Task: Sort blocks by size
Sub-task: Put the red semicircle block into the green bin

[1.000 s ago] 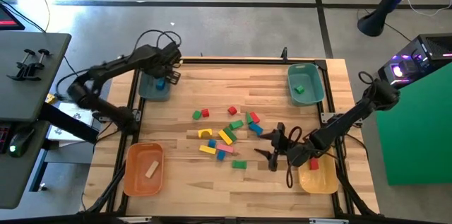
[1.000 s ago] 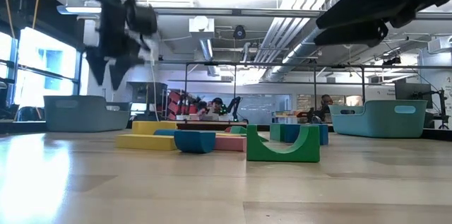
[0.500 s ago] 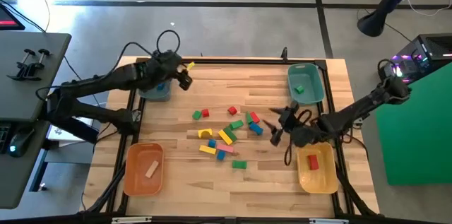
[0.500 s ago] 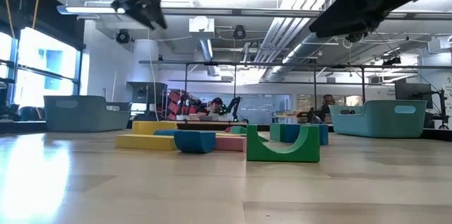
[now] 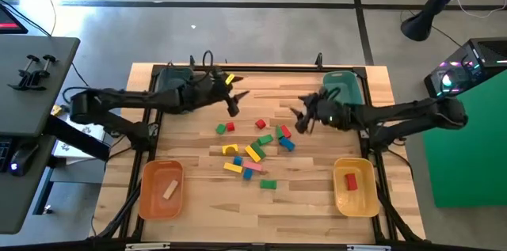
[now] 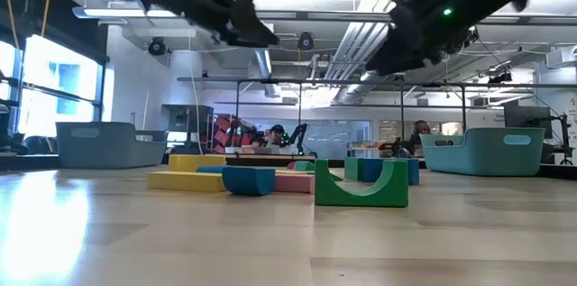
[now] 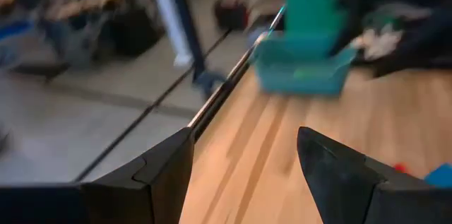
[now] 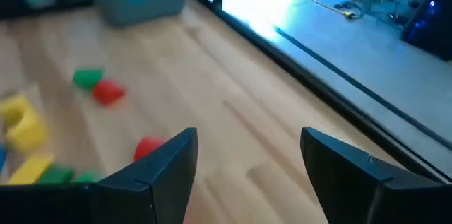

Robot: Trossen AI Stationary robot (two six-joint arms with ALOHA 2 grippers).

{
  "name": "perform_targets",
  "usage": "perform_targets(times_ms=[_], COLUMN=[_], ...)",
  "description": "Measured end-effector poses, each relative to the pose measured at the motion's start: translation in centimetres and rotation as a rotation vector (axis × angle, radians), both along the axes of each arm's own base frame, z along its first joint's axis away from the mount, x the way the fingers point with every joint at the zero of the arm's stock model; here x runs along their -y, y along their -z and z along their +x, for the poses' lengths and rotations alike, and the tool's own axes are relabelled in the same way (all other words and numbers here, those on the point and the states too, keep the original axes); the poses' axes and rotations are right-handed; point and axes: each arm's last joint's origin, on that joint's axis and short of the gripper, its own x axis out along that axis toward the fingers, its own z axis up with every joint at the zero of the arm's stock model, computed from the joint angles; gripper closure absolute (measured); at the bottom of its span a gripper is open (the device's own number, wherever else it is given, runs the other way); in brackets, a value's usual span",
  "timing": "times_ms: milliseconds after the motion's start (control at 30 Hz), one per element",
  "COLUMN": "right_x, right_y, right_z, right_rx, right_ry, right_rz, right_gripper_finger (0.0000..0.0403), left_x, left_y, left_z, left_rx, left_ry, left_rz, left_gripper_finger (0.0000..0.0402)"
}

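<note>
Both grippers' jaws empty (spread wide) — above the blocks (image 5: 255,150).

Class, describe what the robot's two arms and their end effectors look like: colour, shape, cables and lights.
Both arms are dark, slender and jointed. The left end effector and right end effector each end in two dark, wedge-shaped fingers. Thin black cables loop near both wrists. Small green lights glow on the right arm in the low view.
</note>
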Motion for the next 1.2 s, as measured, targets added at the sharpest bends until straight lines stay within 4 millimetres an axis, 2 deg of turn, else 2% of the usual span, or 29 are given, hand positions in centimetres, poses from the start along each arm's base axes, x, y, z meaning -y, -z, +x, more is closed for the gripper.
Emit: perform_targets(times_ms=[167,300,400,500,667,767,867,1000,1100,1200], right_x=[3.3,5.1,6.1,6.5,6.1,5.5,4.7,2.6,1.4,0.6], right_y=[0.0,0.8,1.8,3.3,5.6,6.4,7.7,10.0,11.2,11.6], right_z=[0.2,0.6,1.2,1.8,3.2,4.1,5.0,7.0,8.9,10.7], right_rx=[0.053,0.043,0.037,-0.006,-0.053,-0.047,-0.05,-0.085,-0.137,-0.151], right_ry=[0.096,0.075,0.037,0.005,-0.06,-0.117,-0.229,-0.4,-0.383,-0.286], right_rz=[0.003,0.01,0.048,0.09,0.139,0.15,0.178,0.184,0.15,0.155], right_gripper_finger=[0.0155,0.0155,0.0155,0.0155,0.0155,0.0155,0.0155,0.0155,0.0155,0.0155], left_x=[-0.7,-1.8,-2.3,-2.6,-1.8,-1.1,-0.3,1.3,2.9,4.9], left_y=[3.4,5.5,6.2,6.0,5.0,4.7,5.4,6.9,7.1,6.5], left_z=[1.9,3.3,4.2,4.7,4.9,4.7,4.6,3.9,2.9,1.6], left_rx=[0.157,0.185,0.17,0.189,0.23,0.185,0.103,0.053,0.038,0.045], left_ry=[0.063,0.044,0.039,0.038,0.074,0.084,0.095,0.087,0.039,0.01], left_rz=[0.042,0.052,0.046,0.014,-0.027,-0.074,-0.121,-0.156,-0.134,-0.072], left_gripper_finger=[0.0165,0.0165,0.0165,0.0165,0.0165,0.0165,0.0165,0.0165,0.0165,0.0165])
